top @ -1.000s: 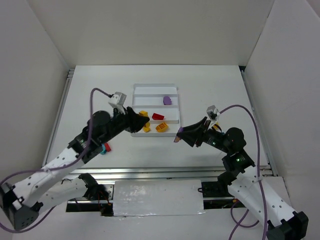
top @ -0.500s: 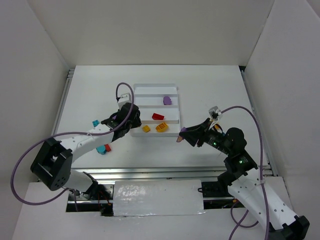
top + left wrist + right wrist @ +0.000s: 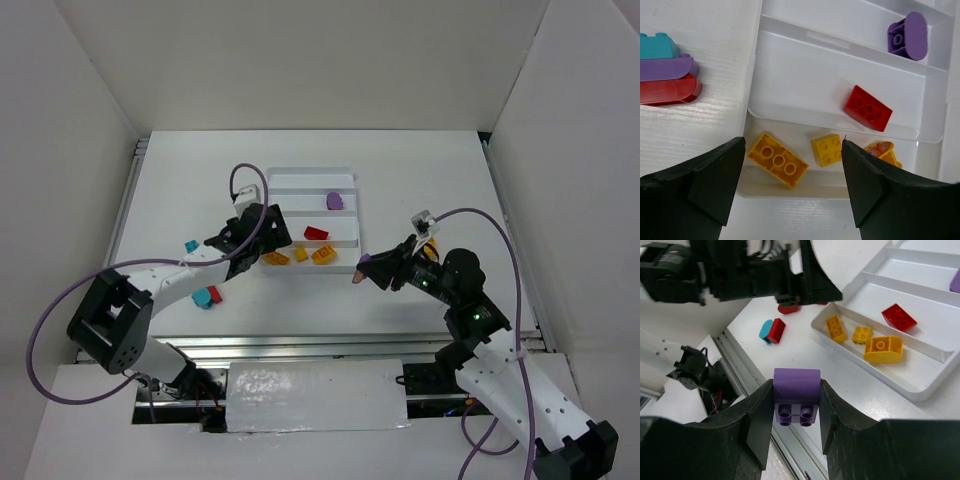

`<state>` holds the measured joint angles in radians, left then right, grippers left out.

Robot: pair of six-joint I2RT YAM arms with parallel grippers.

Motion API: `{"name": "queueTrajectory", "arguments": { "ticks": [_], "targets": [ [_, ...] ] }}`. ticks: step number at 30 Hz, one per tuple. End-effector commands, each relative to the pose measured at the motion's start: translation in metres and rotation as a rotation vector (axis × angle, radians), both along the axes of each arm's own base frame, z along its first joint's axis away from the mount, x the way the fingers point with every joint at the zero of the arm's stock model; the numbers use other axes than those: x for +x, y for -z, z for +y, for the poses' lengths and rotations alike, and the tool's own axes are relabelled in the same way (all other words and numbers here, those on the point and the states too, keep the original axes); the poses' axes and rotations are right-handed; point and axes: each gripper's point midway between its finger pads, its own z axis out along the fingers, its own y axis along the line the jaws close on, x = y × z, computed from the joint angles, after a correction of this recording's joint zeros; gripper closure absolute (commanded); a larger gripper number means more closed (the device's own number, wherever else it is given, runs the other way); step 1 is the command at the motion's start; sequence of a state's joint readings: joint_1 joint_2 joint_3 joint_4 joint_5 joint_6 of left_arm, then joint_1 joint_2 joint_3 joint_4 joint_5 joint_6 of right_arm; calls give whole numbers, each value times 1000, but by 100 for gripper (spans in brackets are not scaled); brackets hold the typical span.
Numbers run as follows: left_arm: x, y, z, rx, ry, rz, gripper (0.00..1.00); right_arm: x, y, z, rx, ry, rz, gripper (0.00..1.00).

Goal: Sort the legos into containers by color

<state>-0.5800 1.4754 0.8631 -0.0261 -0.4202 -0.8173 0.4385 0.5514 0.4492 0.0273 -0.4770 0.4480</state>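
The white tray [image 3: 300, 182] lies at mid-table with its long compartments side by side. My left gripper [image 3: 272, 242] hangs open over the left end of the nearest compartment, nothing between its fingers. Below it lie a long yellow brick [image 3: 777, 159], a small yellow brick [image 3: 826, 149] and an orange curved brick [image 3: 324, 254]. A red brick [image 3: 868, 107] sits in the compartment behind, a purple one [image 3: 908, 36] in the one beyond. My right gripper [image 3: 796, 407] is shut on a purple brick [image 3: 796, 389], held in the air off the tray's near right corner [image 3: 358, 267].
A stacked teal, purple and red piece [image 3: 667, 67] lies on the table just left of the tray. A teal-and-red pair [image 3: 208, 296] and a lone teal brick [image 3: 191, 245] lie farther left. Metal rails [image 3: 765, 405] run along the table's near edge.
My left gripper has opened, and the long yellow brick now lies in the nearest compartment. The left arm came down over the tray. The right arm has barely moved.
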Motion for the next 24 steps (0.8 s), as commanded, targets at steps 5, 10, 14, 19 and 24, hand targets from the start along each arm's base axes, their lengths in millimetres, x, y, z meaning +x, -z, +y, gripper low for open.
{"name": "queueTrajectory", "arguments": {
  "ticks": [5,10,14,19,24],
  "targets": [
    [-13,-58,7,-68,7,-103,5,70,12,-7,-45,264,238,99],
    [-37,-95,21,-38,33,-107,1,135,39,2,-141,421,454,93],
    [-61,-114,38,34,85,-89,1,203,58,29,-182,486,545,93],
    [-92,-136,57,77,134,-62,1,252,78,56,-208,514,585,92],
    [-116,-138,71,106,190,-73,0,292,91,71,-242,545,571,89]
  ]
}}
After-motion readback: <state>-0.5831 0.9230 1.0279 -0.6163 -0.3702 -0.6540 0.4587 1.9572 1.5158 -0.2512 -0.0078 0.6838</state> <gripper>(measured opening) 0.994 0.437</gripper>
